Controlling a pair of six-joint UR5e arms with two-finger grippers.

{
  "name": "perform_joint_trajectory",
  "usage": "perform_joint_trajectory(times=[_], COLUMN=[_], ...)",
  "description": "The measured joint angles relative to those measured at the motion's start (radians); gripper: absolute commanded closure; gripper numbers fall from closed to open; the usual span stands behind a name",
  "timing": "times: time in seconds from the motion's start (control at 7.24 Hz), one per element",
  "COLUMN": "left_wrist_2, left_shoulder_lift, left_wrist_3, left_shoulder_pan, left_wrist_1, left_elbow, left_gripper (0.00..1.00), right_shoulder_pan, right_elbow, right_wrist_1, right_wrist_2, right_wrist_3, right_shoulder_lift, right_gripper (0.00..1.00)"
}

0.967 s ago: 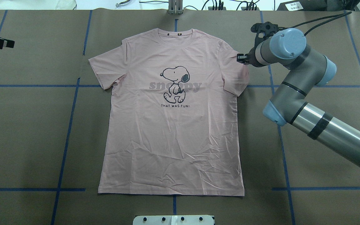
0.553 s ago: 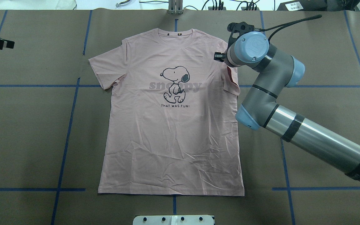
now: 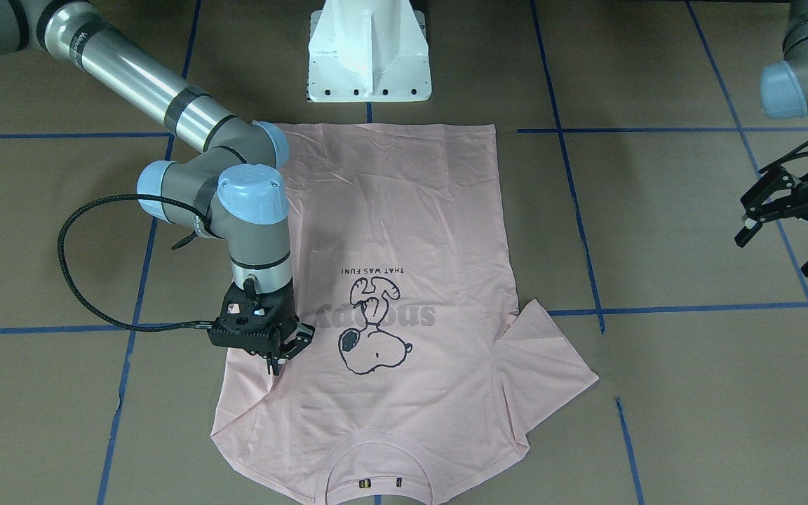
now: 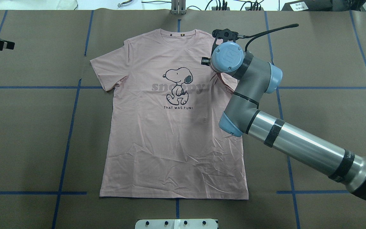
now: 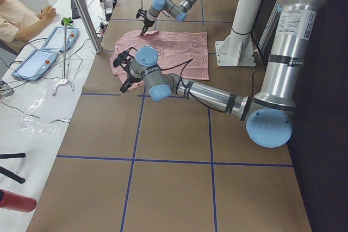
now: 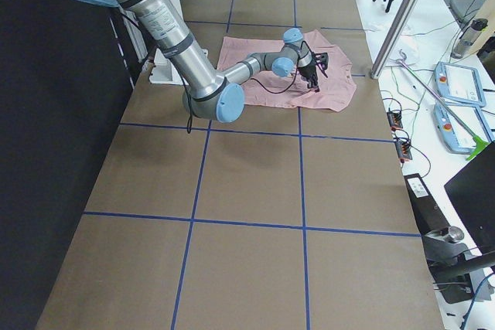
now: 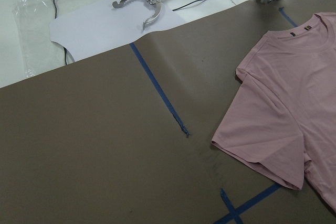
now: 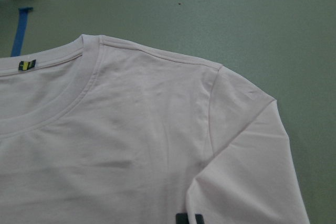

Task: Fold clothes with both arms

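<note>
The pink T-shirt (image 4: 173, 143) lies flat in the middle of the bench (image 4: 27, 133), print up, with the collar away from the robot. The sleeve (image 4: 226, 84) on the robot's right side is turned inward over the chest. The right claw (image 3: 275, 363) stands over it, fingers pressed together on the sleeve cloth. The left claw (image 3: 783, 249) hangs spread, well apart from the shirt.

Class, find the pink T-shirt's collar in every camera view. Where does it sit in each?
Front-facing: collar at bottom centre.
Overhead: top centre.
Exterior left: T-shirt's left end, too small to make out.
Exterior right: T-shirt's right end, likewise.
Left wrist: top right.
Right wrist: left side.
Shared landmark: the dark neck label inside it, clear except in the side views.
</note>
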Motion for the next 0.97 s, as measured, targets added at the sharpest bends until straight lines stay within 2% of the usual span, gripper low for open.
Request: perform_joint_trajectory(times=[0.41,0.55,0.69,0.83,0.97], left_wrist_2=[0.001,0.006,0.030,0.079,0.116], left_shoulder_lift=[0.000,-0.001,-0.007,-0.025,-0.052], left_wrist_3=[-0.002,-0.008,-0.035,-0.103,-0.188], left_shoulder_pan=[0.001,0.011,0.037,0.077,0.117], left_wrist_1=[0.000,0.001,0.004,0.006,0.008], left_elbow=[0.002,0.004,0.007,0.010,0.022], left_gripper=[0.00,0.00,0.01,0.15,0.24], right_shoulder_pan=[0.002,0.029,0.076,0.137,0.201], right_elbow=[-0.002,0.004,0.030,0.097,0.192], right_wrist_1=[-0.005,-0.017,-0.051,-0.108,-0.157], right_wrist_2=[0.015,0.072,0.166,0.268,0.359], right_wrist_3=[-0.012,-0.038,-0.095,-0.180,-0.265], right_shoulder_lift=[0.025,0.037,0.038,0.013,-0.045], right_gripper=[0.00,0.00,0.00,0.00,0.00])
